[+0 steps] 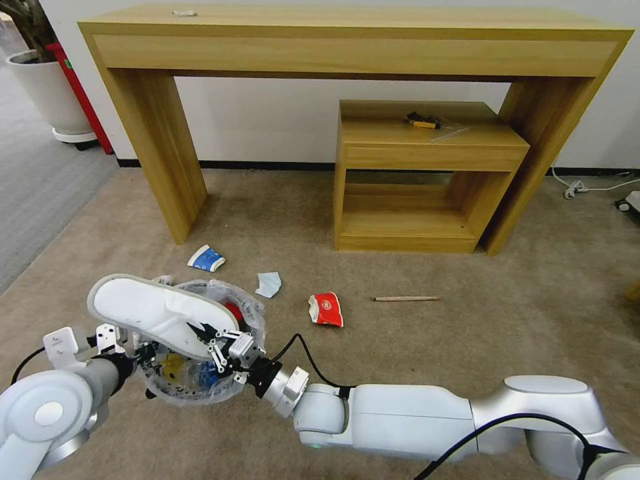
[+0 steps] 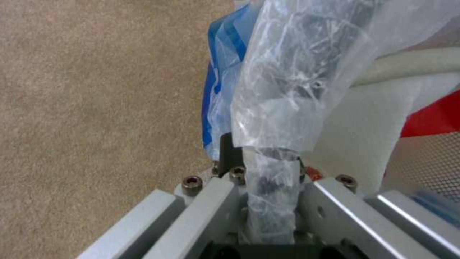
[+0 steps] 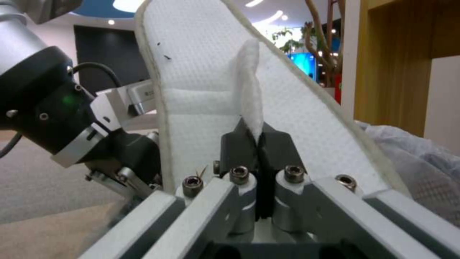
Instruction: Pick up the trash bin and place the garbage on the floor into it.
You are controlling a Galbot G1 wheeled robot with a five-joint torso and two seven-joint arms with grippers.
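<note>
A: Left side first?

B: Held the trash bin [image 1: 193, 347] by its near-left rim, at about 8 o'clock of the head view. Left gripper [image 1: 137, 352] clamped on that rim, with the bag's crinkled plastic [image 2: 287, 108] bunched between the jaws. Bin raised above the beige floor [image 1: 467, 347]; red, yellow and blue scraps seen inside.

A: And across the bin's mouth?

B: Lay 1 white slipper [image 1: 157, 313], top side up, spanning the rim from 10 o'clock toward 4 o'clock. Pinched at its strap [image 3: 251, 104] by the right gripper [image 1: 215, 337], jaws nearly together on the thin fabric, pads [image 3: 237, 147] pressing both sides. Reached in from the bin's 4 o'clock side.

A: Still on the carpet?

B: Left to right: a blue-white paper cup [image 1: 206, 259] at 12 o'clock of the bin, a pale blue mask [image 1: 269, 284] just beyond, a red wrapper [image 1: 327, 309] at centre, then a wooden stick [image 1: 406, 299] lying flat, well apart from the rest.

A: Behind?

B: Stood a tall wooden table [image 1: 353, 40] with a low shelf unit [image 1: 427, 173] tucked under its right half.
</note>
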